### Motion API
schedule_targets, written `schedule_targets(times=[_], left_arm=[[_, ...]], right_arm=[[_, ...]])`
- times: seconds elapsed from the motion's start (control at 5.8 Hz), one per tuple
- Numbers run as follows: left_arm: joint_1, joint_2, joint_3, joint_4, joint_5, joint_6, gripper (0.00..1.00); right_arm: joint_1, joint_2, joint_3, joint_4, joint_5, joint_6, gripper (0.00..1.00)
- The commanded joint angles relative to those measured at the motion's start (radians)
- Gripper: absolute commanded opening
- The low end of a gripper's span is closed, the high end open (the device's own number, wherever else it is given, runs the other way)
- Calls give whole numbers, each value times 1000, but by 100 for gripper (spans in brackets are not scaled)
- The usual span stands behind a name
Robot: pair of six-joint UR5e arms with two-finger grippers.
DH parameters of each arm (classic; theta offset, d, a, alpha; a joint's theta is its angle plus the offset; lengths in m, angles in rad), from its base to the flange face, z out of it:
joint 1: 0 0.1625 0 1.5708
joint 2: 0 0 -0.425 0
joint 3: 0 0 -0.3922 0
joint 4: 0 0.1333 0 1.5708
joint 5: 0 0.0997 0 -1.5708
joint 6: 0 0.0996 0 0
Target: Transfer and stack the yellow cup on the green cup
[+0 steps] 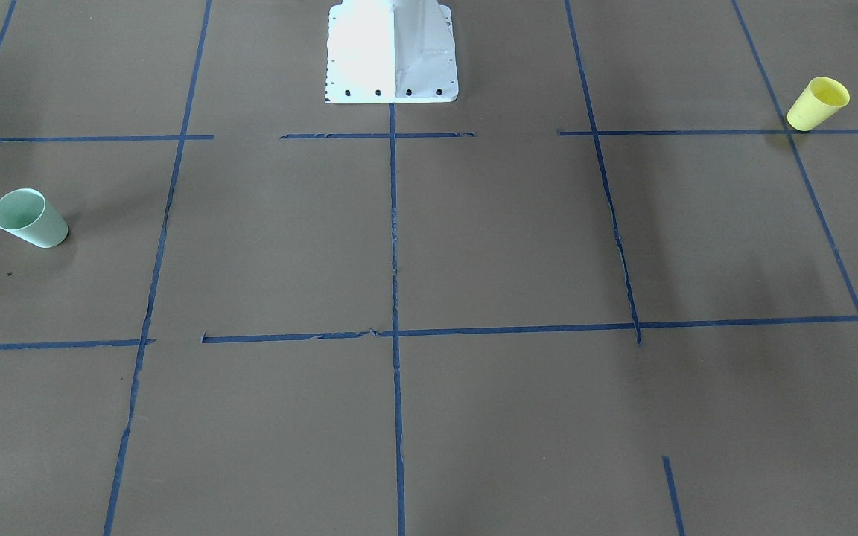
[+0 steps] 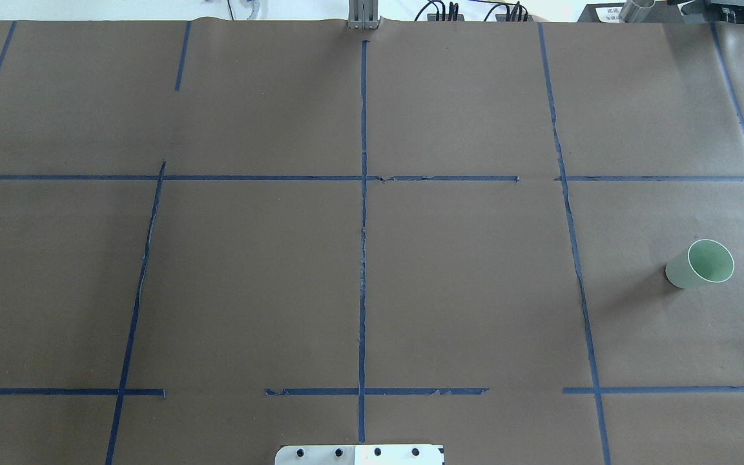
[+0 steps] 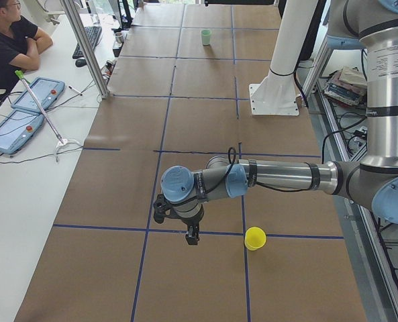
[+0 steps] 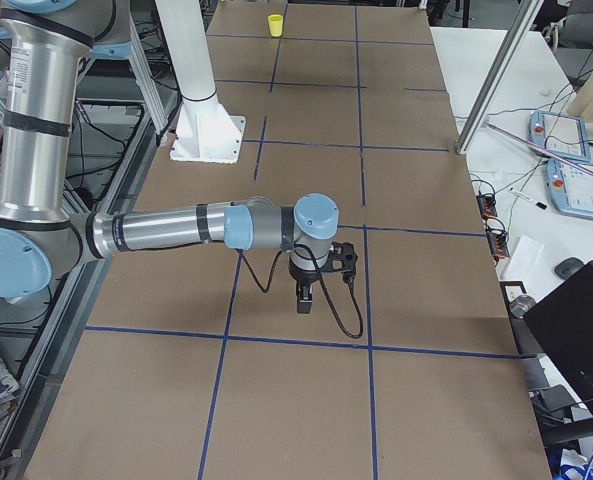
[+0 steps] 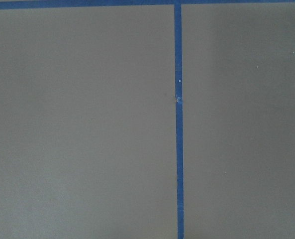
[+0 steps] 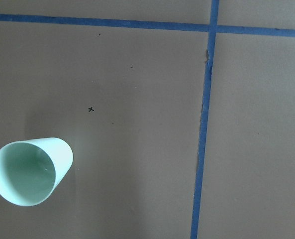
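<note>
Left gripper (image 3: 192, 238), jaws unclear, hovers over blue-taped brown table (image 3: 199, 74).

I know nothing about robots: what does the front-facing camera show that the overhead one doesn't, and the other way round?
Only the front-facing view shows the yellow cup, upright by a blue tape crossing. Only the overhead view shows black cables past the far edge of the table. Both show the green cup, upright, the white foot of a post and the blue tape lines.
</note>
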Motion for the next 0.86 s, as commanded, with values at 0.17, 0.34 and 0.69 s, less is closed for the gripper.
schedule_targets(times=[0.17, 0.34, 0.69], left_arm=[[0, 0, -11, 2, 0, -5, 100], [0, 1, -9, 0, 0, -5, 100], [5, 2, -3, -2, -6, -6, 100]], right_arm=[[0, 3, 0, 0, -2, -2, 100], [0, 5, 2, 2, -2, -2, 100], [0, 3, 3, 2, -2, -2, 100]])
